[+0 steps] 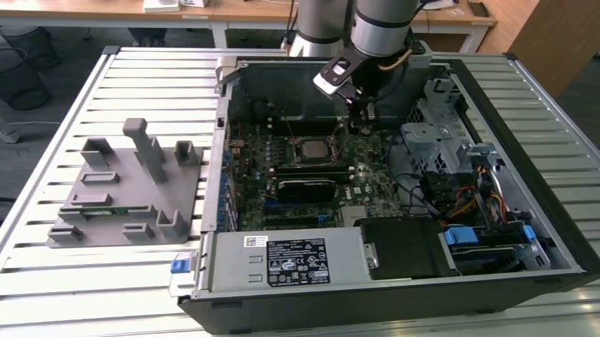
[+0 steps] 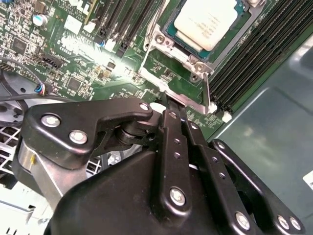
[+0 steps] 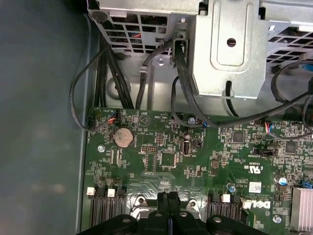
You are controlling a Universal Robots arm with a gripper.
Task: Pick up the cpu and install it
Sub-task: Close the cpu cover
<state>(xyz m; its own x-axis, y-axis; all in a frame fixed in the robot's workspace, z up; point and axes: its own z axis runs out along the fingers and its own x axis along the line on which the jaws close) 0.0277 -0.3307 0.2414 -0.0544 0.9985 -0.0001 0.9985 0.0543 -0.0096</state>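
The cpu, a pale silver square, lies flat in the metal-framed socket on the green motherboard; in the exterior view the cpu is in the back left part of the open computer case. My gripper is shut, its two black fingers pressed together with nothing between them. Its tips are at the socket frame's edge, beside the cpu and not on it. In the exterior view the gripper reaches down into the case just to the right of the socket. In the first wrist view the gripper has its fingers together over the board.
A grey fixture holding a green memory stick stands on the slatted table at the exterior view's left. Inside the case are a black finned block, a drive cage, loose cables and the power supply.
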